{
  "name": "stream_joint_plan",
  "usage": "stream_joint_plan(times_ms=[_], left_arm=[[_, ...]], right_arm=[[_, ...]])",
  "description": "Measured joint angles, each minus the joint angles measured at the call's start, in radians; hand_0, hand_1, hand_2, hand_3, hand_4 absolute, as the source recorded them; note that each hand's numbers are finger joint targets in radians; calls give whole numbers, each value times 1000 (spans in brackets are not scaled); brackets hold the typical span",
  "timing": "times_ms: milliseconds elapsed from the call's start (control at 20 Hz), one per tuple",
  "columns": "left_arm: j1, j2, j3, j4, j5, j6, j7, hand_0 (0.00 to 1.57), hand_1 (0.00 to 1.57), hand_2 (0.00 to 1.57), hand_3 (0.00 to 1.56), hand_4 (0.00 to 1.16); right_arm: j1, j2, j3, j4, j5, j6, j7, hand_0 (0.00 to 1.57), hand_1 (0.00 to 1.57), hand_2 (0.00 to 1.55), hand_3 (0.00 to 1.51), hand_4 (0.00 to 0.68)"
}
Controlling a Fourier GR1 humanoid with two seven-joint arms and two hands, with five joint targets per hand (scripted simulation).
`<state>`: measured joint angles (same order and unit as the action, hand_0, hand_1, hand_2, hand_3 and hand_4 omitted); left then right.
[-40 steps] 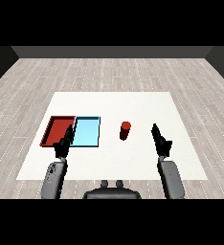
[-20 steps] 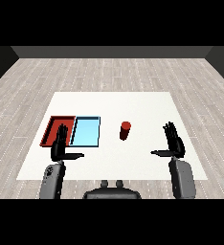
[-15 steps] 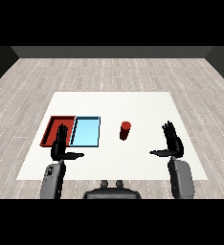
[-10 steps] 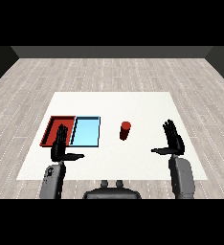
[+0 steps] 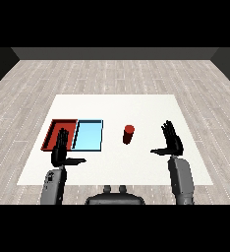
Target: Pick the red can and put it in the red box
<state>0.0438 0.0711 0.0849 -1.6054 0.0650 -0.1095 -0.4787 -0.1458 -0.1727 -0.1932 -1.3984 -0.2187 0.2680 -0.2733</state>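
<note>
Grey plank flooring runs out to dark walls around a broad white rectangular table, which carries everything the task needs. Taking the light blue shallow tray as the landmark: the red shallow tray lies touching its left edge, so the drop-off place sits furthest from the robot's right side. The small red upright cylinder can stands to the blue tray's right, apart from it, on bare tabletop and untouched.

The right hand is well to the right of the blue tray, beyond the can, raised with fingers straight and thumb spread toward the can, holding nothing; that spread looks like a readiness to close round the cylinder, probably once it comes alongside. The left hand hangs just in front of the blue tray's near left corner, overlapping the red tray's near edge, fingers straight, thumb out, empty. It seems merely parked, since the can stands nearer the other arm.
</note>
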Motion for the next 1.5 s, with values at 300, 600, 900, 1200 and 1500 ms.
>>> stream_joint_plan(times_ms=[300,600,900,1200,1500], left_arm=[[-4,-12,-8,4,-12,10,-7,0,0,0,0,0],[-9,-12,-3,-2,-4,7,1,0,0,0,0,0],[9,-8,4,-47,17,-4,27,0,0,0,0,0],[19,-18,-3,-29,14,-10,1,0,0,0,0,0],[-1,2,28,-20,40,-23,18,0,0,0,0,0]], right_arm=[[-52,41,37,66,20,-22,-5,0,0,0,0,0],[-96,69,54,151,22,-26,-33,0,0,0,0,0],[-98,102,84,190,26,-28,-56,0,0,0,0,0],[-149,116,91,283,41,-45,-86,0,0,0,0,0],[-197,137,100,381,69,-76,-151,0,0,0,0,0]])
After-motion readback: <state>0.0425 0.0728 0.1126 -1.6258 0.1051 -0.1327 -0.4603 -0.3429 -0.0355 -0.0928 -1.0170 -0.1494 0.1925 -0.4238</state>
